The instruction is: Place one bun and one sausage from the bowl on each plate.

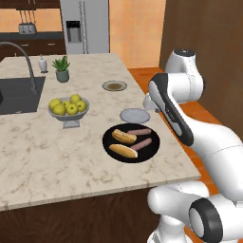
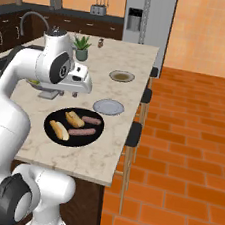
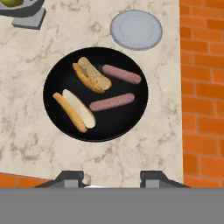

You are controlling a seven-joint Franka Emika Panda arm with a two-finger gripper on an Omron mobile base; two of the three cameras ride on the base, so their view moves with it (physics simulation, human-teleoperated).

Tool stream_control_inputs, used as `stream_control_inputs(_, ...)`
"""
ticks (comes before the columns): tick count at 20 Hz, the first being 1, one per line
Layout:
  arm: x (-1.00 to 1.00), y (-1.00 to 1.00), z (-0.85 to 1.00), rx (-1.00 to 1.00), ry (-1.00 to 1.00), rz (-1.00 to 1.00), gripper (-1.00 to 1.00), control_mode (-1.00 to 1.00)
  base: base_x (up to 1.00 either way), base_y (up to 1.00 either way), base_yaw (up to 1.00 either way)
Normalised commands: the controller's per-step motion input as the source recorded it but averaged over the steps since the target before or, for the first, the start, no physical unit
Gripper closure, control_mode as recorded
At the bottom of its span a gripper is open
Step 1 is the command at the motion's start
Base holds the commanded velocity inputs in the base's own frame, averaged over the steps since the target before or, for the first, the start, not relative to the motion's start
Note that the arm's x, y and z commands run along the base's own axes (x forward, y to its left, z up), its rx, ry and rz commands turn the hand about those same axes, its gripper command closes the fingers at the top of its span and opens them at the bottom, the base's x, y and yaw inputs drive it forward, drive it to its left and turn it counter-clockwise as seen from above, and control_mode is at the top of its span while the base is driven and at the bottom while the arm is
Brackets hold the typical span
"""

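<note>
Since nothing's been served yet, both buns point(image 3: 92, 75) and both sausages point(image 3: 112, 102) sit in the black bowl point(image 3: 59, 78), centre of the hand view. The pincer point(image 3: 112, 178) hovers above, bottom edge, jaws apart, holding nothing. The grey-blue plate point(image 3: 136, 29) waits upper right; the other plate point(image 1: 114, 86) lies further up the marble table point(image 1: 42, 156). Brick floor on the right.
</note>
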Motion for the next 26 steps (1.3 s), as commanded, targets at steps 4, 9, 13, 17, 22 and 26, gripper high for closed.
stream_control_inputs(4, 0.0, 0.16, -0.14, 0.0, 0.01, 0.06, -1.0, -1.0, 0.0, 0.0, 0.0)
stream_control_inputs(9, 0.13, 0.55, -0.2, 0.0, 0.03, 0.17, -1.0, -1.0, 0.0, 0.0, 0.0)
stream_control_inputs(13, 0.15, 0.57, -0.09, 0.0, 0.12, 0.09, -1.0, -1.0, 0.0, 0.0, 0.0)
stream_control_inputs(17, 0.09, 0.32, -0.21, 0.0, 0.06, 0.03, -1.0, -1.0, 0.0, 0.0, 0.0)
stream_control_inputs(22, 0.04, 0.13, -0.55, 0.0, 0.0, 0.0, -1.0, -1.0, 0.0, 0.0, 0.0)
stream_control_inputs(26, 0.03, 0.04, -0.58, 0.0, 0.02, 0.01, -1.0, -1.0, 0.0, 0.0, 0.0)
